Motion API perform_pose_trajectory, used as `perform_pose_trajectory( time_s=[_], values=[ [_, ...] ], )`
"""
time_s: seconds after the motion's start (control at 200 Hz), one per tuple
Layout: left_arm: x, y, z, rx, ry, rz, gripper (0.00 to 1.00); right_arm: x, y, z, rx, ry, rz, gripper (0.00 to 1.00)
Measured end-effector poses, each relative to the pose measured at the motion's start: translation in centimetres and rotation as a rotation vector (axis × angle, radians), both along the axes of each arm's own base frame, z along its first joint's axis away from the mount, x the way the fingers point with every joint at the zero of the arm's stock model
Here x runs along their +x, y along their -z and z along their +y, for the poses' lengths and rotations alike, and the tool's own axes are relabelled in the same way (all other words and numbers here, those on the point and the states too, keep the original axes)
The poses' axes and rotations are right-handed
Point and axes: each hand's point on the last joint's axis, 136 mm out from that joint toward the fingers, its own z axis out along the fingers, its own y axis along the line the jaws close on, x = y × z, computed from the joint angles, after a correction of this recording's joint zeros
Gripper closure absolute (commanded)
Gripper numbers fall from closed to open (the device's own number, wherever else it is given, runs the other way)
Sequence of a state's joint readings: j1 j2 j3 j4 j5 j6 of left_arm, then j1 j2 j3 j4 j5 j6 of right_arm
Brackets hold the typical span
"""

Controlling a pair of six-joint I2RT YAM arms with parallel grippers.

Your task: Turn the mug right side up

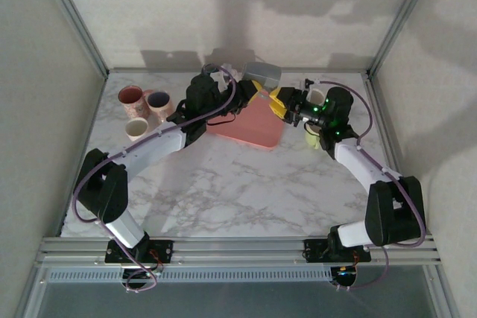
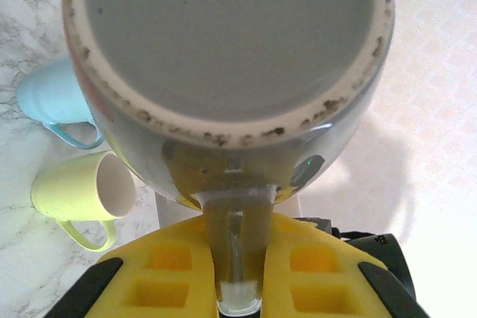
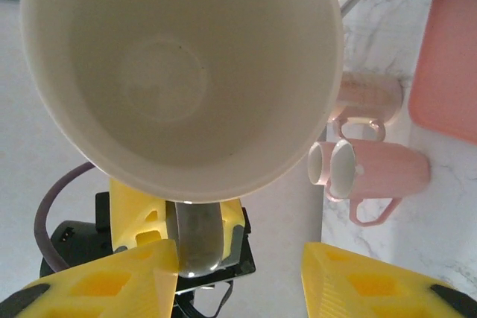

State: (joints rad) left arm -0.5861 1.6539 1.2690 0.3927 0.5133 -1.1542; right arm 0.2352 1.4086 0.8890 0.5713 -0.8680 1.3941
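The grey mug (image 1: 264, 74) hangs in the air over the back edge of the pink tray (image 1: 250, 123). My left gripper (image 1: 252, 88) is shut on its handle (image 2: 237, 243), which is pinched between the yellow fingers (image 2: 160, 277). The left wrist view faces the mug's flat grey base (image 2: 223, 42). The right wrist view looks straight into its cream inside (image 3: 168, 72), so the mug is tipped onto its side with the mouth toward my right gripper (image 1: 287, 106). That gripper (image 3: 238, 288) is open just below the rim, with nothing between its yellow fingers (image 3: 380, 281).
Three mugs (image 1: 141, 108) stand at the back left, and two pink ones (image 3: 376, 169) show past the tray. A yellow-green mug (image 2: 74, 193) stands upright beside a light blue one (image 2: 52, 94) at the right. Frame posts and walls close the back corners.
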Motion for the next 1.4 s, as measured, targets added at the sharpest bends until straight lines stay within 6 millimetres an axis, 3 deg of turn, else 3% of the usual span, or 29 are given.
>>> perform_pose_trajectory(
  time_s=[0.295,0.611,0.911,1.072,1.207,1.397],
  values=[
    [-0.3,-0.3,-0.3,-0.01,0.009,-0.01,1.0,0.3,-1.3,1.2,0.07,0.018,-0.009,0.58],
    [-0.5,-0.2,-0.6,-0.016,0.014,-0.014,1.0,1.0,-1.3,1.8,0.134,0.062,0.025,0.66],
    [-0.3,0.1,-0.3,-0.02,-0.007,-0.002,1.0,1.4,-1.5,2.1,0.174,0.064,0.035,0.8],
    [-0.2,0.1,-0.3,-0.026,-0.013,0.005,1.0,1.4,-1.5,2.1,0.166,0.066,0.019,1.0],
    [-0.2,0.4,-0.3,-0.023,-0.014,0.011,1.0,1.3,-1.2,2.1,0.136,0.074,0.013,1.0],
    [-0.3,0.7,-0.3,-0.014,-0.01,0.006,0.6,1.3,-1.0,2.1,0.103,0.078,0.004,1.0]
  ],
)
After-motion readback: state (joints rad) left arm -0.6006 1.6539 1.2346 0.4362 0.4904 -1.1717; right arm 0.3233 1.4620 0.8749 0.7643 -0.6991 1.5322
